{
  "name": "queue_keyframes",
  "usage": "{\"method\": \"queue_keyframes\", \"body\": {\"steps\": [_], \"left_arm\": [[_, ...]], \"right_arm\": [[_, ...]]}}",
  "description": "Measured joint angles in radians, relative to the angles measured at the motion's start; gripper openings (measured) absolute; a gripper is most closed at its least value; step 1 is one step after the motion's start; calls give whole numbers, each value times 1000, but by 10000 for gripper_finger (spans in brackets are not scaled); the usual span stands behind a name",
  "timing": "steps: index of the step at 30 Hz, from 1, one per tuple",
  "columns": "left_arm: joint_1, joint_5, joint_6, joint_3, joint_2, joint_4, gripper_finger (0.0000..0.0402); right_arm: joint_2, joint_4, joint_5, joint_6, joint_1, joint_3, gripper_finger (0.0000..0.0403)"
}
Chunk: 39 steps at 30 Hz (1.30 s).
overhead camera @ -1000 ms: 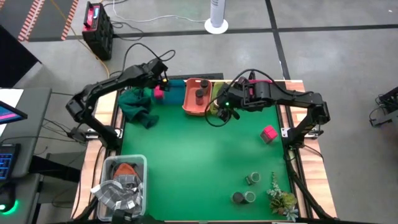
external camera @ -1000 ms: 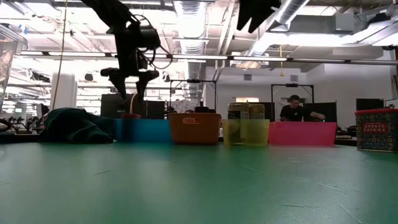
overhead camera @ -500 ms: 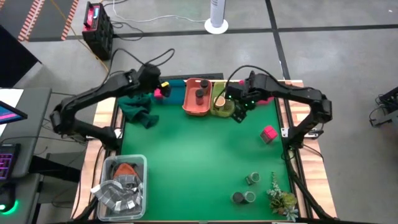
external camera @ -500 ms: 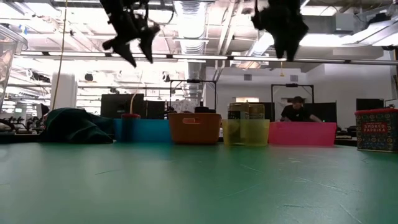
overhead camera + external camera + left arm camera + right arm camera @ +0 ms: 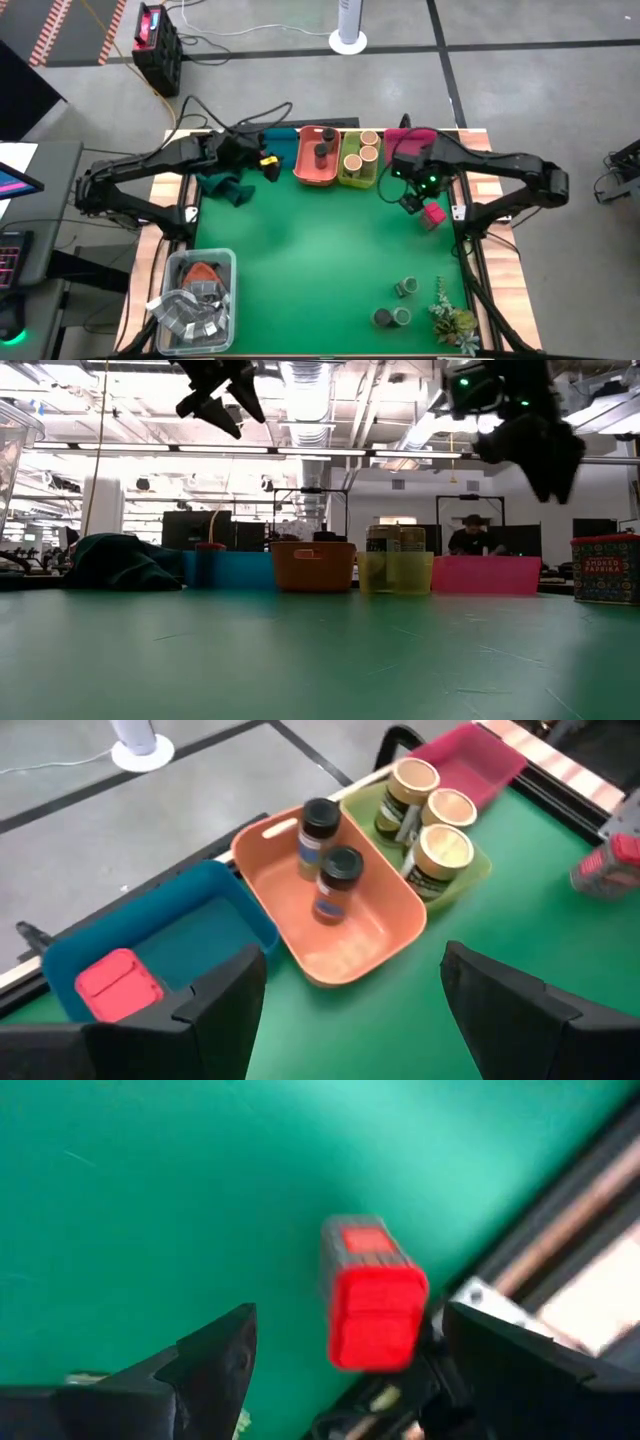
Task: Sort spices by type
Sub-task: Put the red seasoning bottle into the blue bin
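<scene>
Overhead, both fingers open and empty: right gripper [image 5: 410, 203] above half-hidden pink box [image 5: 434, 215]; left gripper [image 5: 270, 168] aloft.

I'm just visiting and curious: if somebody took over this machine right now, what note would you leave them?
Left hand: open, empty, above the bins.
Right hand: open, empty, over the pink box lying near the table's right edge.
Done: one pink box in the blue bin, two dark-lidded jars in the orange bin, three tan-topped tubs in the yellow-green bin.
Left: that pink box, plus three green-topped jars at the front right.

trays [image 5: 312, 566] far edge | paprika tin [image 5: 605, 568] right | end effectors aloft
</scene>
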Motion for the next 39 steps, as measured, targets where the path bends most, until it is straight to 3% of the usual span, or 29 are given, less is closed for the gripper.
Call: {"method": "queue_keyframes", "body": {"steps": [7,19,24,32,39], "left_arm": [[-22,0,36,0,9,-3,288],[-22,2,45,0,8,-3,288],[-22,7,45,0,8,-3,288],[-22,8,30,0,8,-3,288],[-22,8,23,0,8,-14,288]], "right_arm": [[-83,7,-12,91,0,-115,349],[-78,117,-58,98,0,-283,349],[-51,115,-42,72,-6,-284,345],[59,133,-61,-17,-3,-284,317],[117,187,-84,-47,4,-283,260]]}}
